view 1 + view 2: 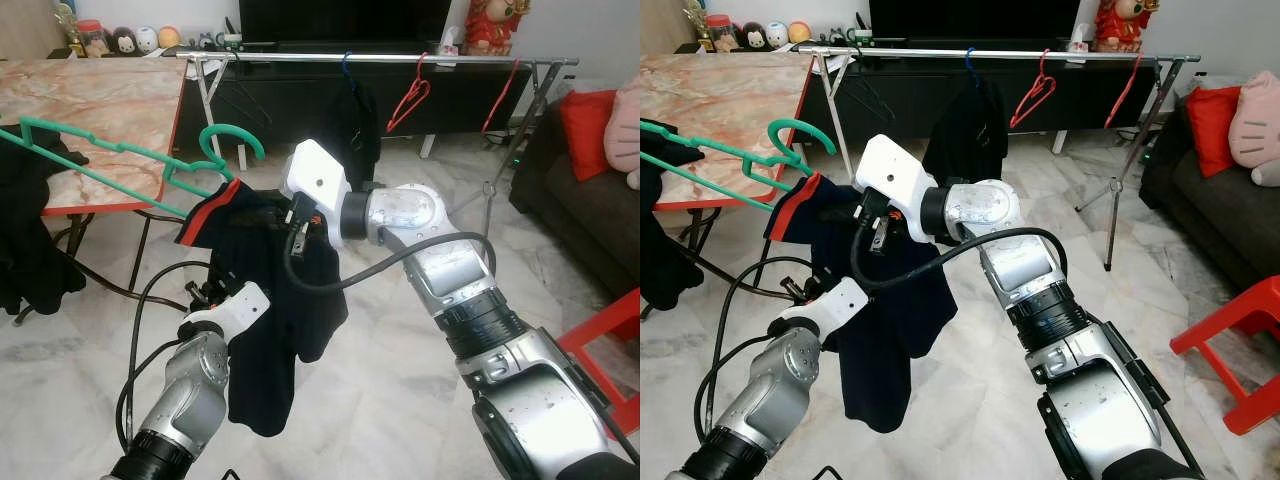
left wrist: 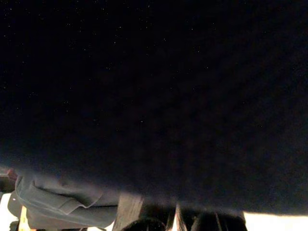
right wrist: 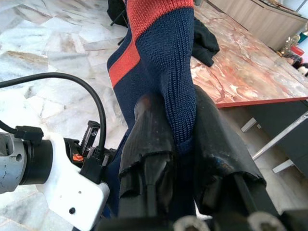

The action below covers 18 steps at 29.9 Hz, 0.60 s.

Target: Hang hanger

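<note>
The green hanger [image 1: 110, 160] lies out to the left of the right tool, its long arm reaching toward the marble surface [image 1: 90, 100], its hook [image 1: 232, 140] curling up just beside and above the garment's red-trimmed collar. Whether the hanger's near end sits inside the garment or only against it cannot be told.

Lower down, the left tool [image 1: 215, 300] is pushed up against the hanging folds of the dark garment [image 1: 270, 320]. Its wrist view is almost all dark cloth, so whether its fingers are spread or closed cannot be told.

The right tool [image 3: 180, 144] is closed narrow on the navy knit, pinching a fold just below the red band [image 3: 144, 19], and the cloth runs straight up between its two black fingers [image 3: 149, 139].

Beyond both tools and well apart from them stands the metal rail [image 1: 400, 60], carrying a dark garment on a blue hanger [image 1: 350, 110] and two bare red hangers [image 1: 410, 100].

The step in hand looks like seating the garment on the hanger before carrying it to the rail. To do it well, the right tool should keep its pinch near the collar so the neck opening stays taut, while the hanger arm is fed into the shoulder. The hook should stay free and upright, clear of the cable [image 1: 320, 270] looping under the right wrist. The likely snag is the knit slipping off.
</note>
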{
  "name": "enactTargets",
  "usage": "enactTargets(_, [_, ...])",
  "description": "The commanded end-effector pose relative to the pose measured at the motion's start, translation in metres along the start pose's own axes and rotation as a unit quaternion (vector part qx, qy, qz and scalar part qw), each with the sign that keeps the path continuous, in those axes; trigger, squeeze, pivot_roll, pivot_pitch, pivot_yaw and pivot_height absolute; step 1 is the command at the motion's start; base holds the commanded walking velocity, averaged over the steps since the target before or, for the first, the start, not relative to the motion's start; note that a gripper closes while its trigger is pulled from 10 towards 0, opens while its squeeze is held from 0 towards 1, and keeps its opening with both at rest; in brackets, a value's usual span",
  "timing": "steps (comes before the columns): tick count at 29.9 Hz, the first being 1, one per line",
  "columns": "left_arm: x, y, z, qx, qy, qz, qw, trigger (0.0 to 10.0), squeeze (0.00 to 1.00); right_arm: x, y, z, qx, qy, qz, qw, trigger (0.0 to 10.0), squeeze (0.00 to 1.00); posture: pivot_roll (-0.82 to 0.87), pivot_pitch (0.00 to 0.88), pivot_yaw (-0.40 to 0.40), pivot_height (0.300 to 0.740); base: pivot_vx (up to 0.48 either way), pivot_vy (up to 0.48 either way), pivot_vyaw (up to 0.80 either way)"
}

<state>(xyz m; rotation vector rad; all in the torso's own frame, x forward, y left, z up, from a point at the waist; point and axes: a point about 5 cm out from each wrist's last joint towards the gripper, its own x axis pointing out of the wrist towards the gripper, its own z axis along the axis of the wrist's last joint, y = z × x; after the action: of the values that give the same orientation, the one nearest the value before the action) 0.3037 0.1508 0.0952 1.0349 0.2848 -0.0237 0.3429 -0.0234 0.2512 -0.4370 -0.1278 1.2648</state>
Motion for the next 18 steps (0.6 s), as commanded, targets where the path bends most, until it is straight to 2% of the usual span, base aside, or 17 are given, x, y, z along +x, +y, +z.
enactTargets(1, [-0.002,0.002,-0.002,-0.073,0.010,-0.005,0.997,0.0,0.00,-0.003,0.001,0.002,-0.009,-0.004,0.002,1.000,0.0,0.00,-0.03,0.000,-0.074,0.740,0.000,0.000,0.00])
enactTargets(2, [-0.003,0.003,-0.007,-0.123,0.024,-0.009,0.992,0.0,0.00,-0.005,0.002,-0.004,-0.005,0.005,0.002,1.000,0.0,0.00,-0.03,0.000,-0.074,0.740,0.000,0.000,0.00])
enactTargets(3, [-0.003,0.003,-0.007,-0.123,0.024,-0.009,0.992,0.0,0.00,-0.005,0.002,-0.004,-0.005,0.005,0.002,1.000,0.0,0.00,-0.03,0.000,-0.074,0.740,0.000,0.000,0.00])
enactTargets(4, [-0.005,0.007,-0.018,-0.194,0.050,-0.006,0.980,0.0,0.00,-0.009,0.001,-0.016,0.008,0.023,-0.006,1.000,0.0,0.00,-0.03,0.000,-0.072,0.740,0.000,0.000,0.00])
enactTargets(5, [-0.009,0.011,-0.034,-0.261,0.080,0.007,0.962,0.0,0.00,-0.019,0.000,-0.036,0.027,0.053,-0.021,0.998,0.0,0.00,-0.03,0.000,-0.072,0.740,0.000,0.000,0.00])
enactTargets(12, [-0.013,0.014,-0.044,-0.280,0.093,0.019,0.955,0.0,0.00,-0.030,0.000,-0.054,0.044,0.083,-0.034,0.995,0.0,0.00,-0.04,0.000,-0.072,0.740,0.000,0.000,0.00])
enactTargets(18, [-0.018,0.016,-0.053,-0.326,0.107,0.019,0.939,0.0,0.00,-0.046,-0.001,-0.076,0.062,0.116,-0.054,0.990,0.0,0.00,-0.04,0.000,-0.068,0.740,0.000,0.000,0.00])
